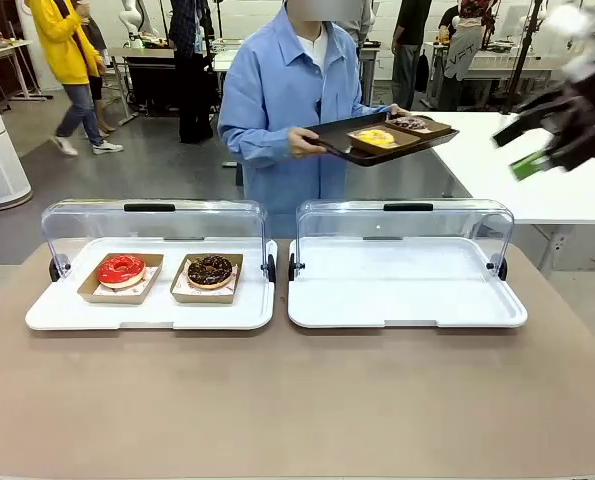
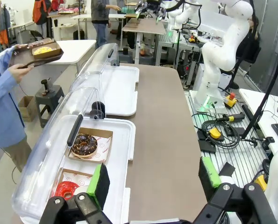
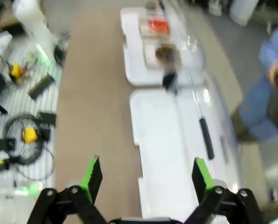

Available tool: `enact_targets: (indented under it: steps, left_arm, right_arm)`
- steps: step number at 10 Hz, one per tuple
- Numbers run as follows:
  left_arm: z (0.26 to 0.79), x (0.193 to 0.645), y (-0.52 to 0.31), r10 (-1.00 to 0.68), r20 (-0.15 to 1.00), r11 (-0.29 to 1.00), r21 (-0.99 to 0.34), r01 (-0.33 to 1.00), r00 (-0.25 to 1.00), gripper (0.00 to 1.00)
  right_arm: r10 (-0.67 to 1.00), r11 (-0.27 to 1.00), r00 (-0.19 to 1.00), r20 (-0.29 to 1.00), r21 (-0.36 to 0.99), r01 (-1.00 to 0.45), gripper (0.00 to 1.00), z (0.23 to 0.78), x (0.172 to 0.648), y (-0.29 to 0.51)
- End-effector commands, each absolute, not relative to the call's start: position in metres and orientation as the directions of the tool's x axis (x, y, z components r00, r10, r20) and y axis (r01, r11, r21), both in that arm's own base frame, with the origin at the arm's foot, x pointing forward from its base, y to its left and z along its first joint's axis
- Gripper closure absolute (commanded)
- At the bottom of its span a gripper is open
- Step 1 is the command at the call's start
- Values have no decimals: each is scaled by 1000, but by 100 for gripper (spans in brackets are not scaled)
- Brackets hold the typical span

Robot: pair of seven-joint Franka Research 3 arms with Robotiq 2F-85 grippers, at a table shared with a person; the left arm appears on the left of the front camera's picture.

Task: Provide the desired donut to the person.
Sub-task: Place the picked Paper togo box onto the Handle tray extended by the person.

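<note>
A red-glazed donut (image 1: 121, 269) and a chocolate donut (image 1: 210, 270) lie on paper trays in the left white case (image 1: 147, 313); both also show in the left wrist view, red donut (image 2: 67, 189), chocolate donut (image 2: 84, 144). The person (image 1: 277, 110) in a light blue shirt stands at the far side holding a dark tray (image 1: 377, 145) with a yellow donut (image 1: 376, 137) and a dark donut (image 1: 411, 124). My right gripper (image 1: 525, 148) hangs open high at the right, blurred. My left gripper (image 2: 153, 179) is open above the table's near end.
The right white case (image 1: 407, 300) has its clear lid (image 1: 405, 215) raised and holds nothing. The left case's lid (image 1: 152, 215) is raised too. A white table (image 1: 537, 180) stands behind at the right. Other people walk in the background.
</note>
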State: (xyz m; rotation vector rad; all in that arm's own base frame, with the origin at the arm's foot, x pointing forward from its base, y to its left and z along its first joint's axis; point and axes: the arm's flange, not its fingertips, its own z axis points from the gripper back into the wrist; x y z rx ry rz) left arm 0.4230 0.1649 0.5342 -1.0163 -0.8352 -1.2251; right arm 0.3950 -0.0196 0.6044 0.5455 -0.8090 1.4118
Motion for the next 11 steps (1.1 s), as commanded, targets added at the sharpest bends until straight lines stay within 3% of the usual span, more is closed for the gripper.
enact_targets:
  steps: [1,2,6,9,11]
  left_arm:
    - [536,421,165,-341,926,35,-160,987,162,0]
    - [536,421,165,-341,926,35,-160,987,162,0]
    - [536,421,165,-341,926,35,-160,987,162,0]
    - [536,421,165,-341,926,35,-160,987,162,0]
    - [536,421,165,-341,926,35,-160,987,162,0]
  right_arm:
    - [412,93,0,911,-42,-995,0,590,382,-73]
    - [367,151,51,929,-6,-988,0,576,377,-101]
    - [335,92,-7,942,-40,-995,0,509,368,-187]
    - [335,55,2,942,-17,-998,0,490,368,-214]
    - [305,99,11,952,-20,-995,0,481,365,-207]
